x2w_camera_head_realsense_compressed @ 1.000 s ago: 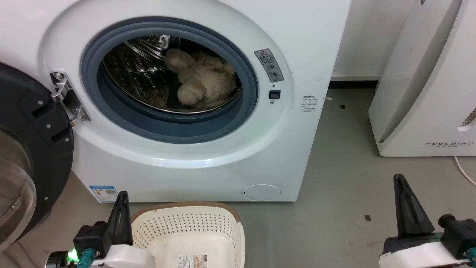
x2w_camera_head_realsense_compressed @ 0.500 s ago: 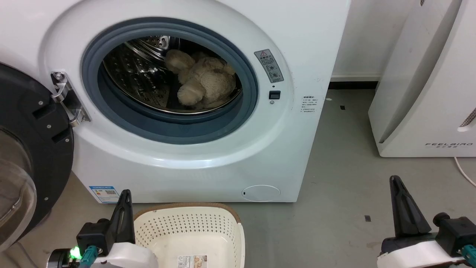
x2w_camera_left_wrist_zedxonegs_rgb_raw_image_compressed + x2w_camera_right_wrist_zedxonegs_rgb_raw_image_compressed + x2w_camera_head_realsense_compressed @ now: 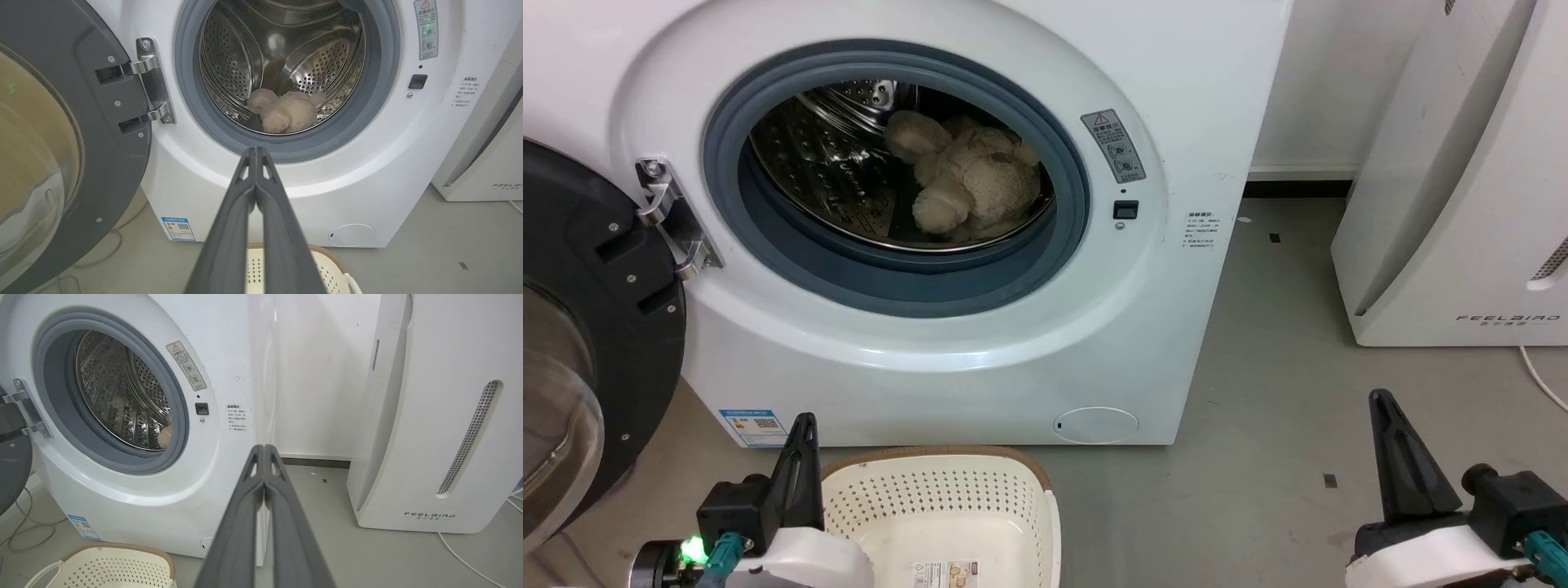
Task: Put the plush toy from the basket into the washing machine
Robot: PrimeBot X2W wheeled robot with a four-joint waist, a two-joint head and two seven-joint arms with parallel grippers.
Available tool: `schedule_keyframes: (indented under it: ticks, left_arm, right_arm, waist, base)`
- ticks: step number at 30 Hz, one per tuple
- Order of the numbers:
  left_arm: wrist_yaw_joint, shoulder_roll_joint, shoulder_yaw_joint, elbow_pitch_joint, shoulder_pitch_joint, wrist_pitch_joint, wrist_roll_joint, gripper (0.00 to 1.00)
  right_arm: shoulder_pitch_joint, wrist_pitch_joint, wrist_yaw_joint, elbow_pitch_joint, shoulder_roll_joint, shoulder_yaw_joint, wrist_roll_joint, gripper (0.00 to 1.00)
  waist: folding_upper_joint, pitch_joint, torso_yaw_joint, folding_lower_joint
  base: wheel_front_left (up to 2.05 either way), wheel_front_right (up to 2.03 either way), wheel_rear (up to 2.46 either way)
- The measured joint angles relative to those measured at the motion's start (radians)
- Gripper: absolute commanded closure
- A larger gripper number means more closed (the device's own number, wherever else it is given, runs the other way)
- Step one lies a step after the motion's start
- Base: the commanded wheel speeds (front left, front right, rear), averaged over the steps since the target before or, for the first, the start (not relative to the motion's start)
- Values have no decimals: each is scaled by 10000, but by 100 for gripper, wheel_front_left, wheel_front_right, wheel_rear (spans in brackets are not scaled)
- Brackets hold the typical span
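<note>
The beige plush toy lies inside the steel drum of the white washing machine, seen also in the left wrist view as the plush toy low in the drum. The cream basket stands on the floor before the washer with nothing but its paper label inside. My left gripper hangs shut just left of the basket, fingers pressed together. Over the bare floor at the lower right, my right gripper is shut too, holding nothing.
The washer's black-rimmed glass door stands swung open at the left. A white slanted FEELBIRD appliance stands at the right with a cable trailing on the grey floor.
Both grippers have drifted slightly inward, the left one up and the right one down. The plush toy stays put in the drum.
</note>
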State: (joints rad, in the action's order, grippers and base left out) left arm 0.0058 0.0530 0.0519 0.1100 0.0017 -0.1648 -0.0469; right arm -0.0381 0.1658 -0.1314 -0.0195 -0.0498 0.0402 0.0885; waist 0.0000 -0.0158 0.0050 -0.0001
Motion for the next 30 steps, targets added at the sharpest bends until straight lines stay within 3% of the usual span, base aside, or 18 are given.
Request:
schedule_keyframes:
  ticks: [30]
  left_arm:
    - [0, -4, -169, -382, -1, 593, 107, 100]
  right_arm:
    - [29, -598, 0, 65, 0, -148, -278, 100]
  waist:
    - [0, 59, -19, 1]
  base:
    - [0, 0, 0]
